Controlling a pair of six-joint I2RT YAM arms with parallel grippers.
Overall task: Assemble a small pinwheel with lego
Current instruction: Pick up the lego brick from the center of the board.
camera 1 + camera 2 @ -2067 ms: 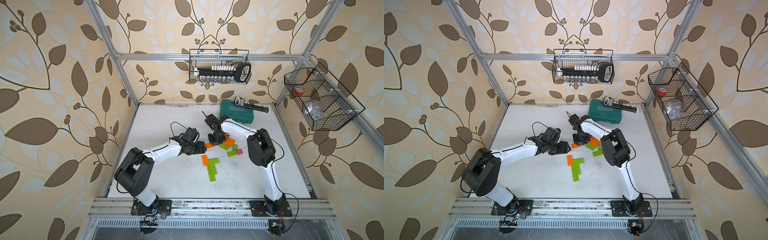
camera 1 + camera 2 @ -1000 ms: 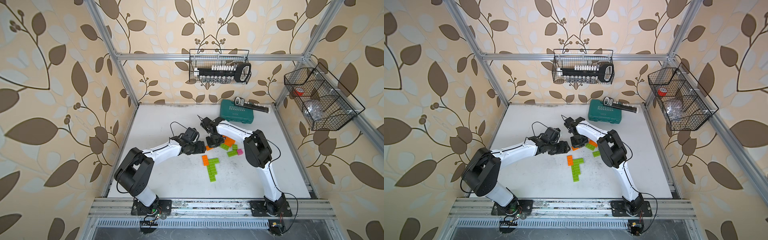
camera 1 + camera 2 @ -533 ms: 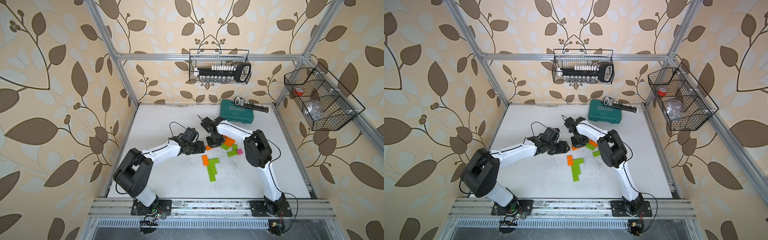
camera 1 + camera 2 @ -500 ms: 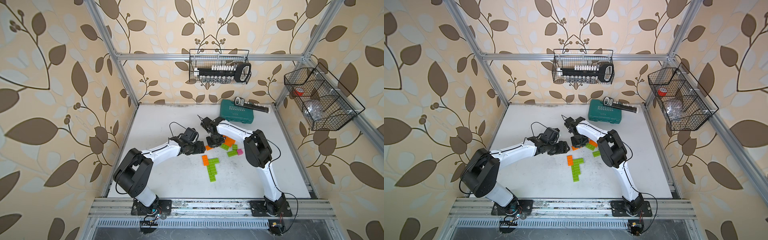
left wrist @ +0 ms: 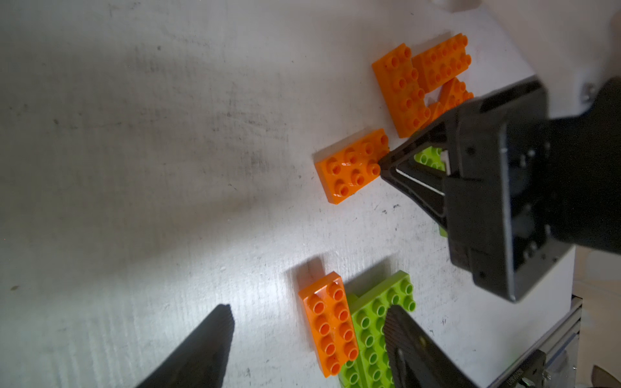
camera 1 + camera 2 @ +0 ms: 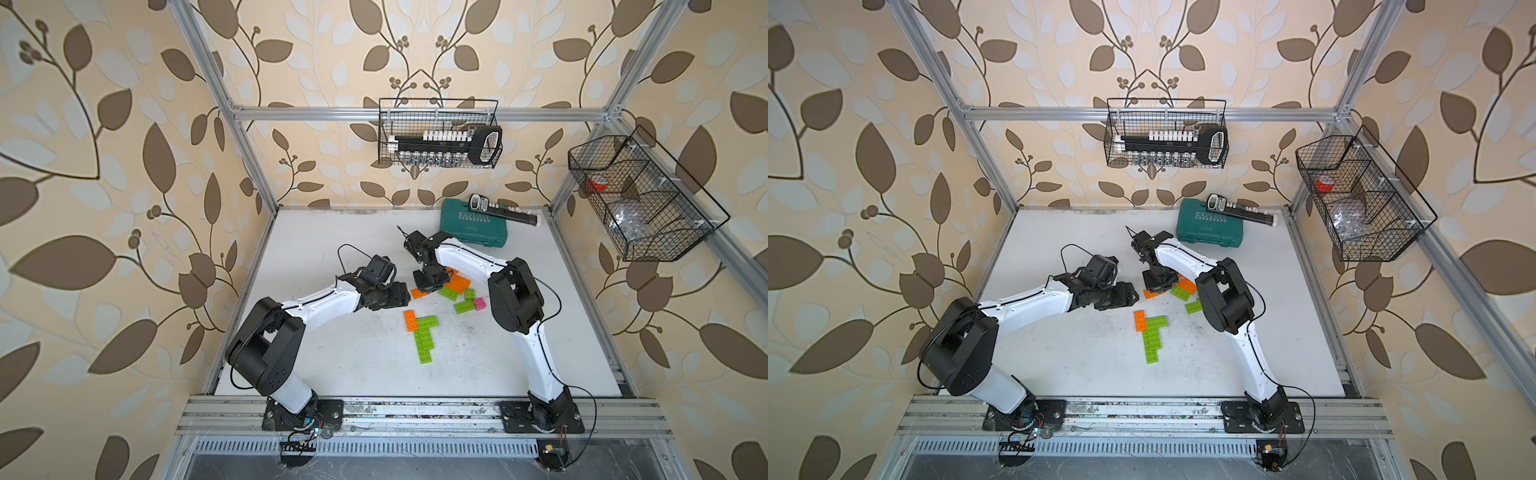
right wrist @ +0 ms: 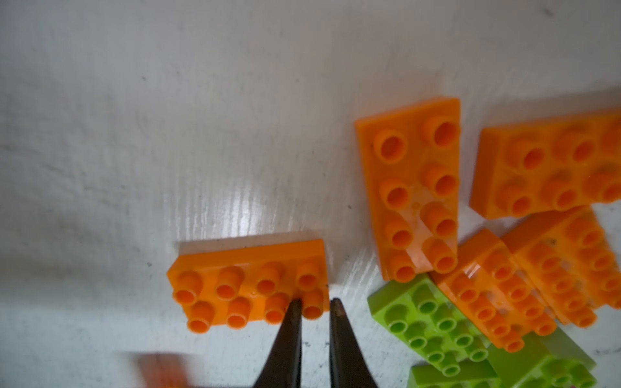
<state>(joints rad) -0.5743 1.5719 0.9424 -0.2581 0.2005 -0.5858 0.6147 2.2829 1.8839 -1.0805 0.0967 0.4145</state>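
- right pincer (image 7: 316, 304) is sitting low at one short end of the lone orange brick (image 7: 248, 285). Its jaws are narrow, with one fingertip (image 7: 293, 319) over the corner studs and the other just off the end face. A corner stud is showing in the slit, but it's not possible to tell whether it is actually clamped.
- the brick is lying flat, studs up, on the tabletop (image 6: 332, 353), just clear of the loose pile (image 6: 455, 286) of orange and lime bricks on the pincer's other side.
- key relation: the brick's long axis is running in line with the jaws' closing direction and stretching away from the tips toward the left arm. The jaws are facing its length, not its width.
- judgement: a solid grab is probably calling for a quarter turn of the wrist, or a shift along to the brick's middle. Otherwise the grip is only catching a stud and the brick is likely to pivot.
- left pincer (image 6: 401, 292) is hanging wide and empty, just beside the brick's opposite end in both top views, so the brick is lying between the two pincers. The right one is in contact, so it is the nearer.
- started build (image 6: 424, 334), one orange brick against a lime L, is lying on the base side of the lone brick with bare tabletop between them. Its orange piece is running roughly crosswise to the lone brick.
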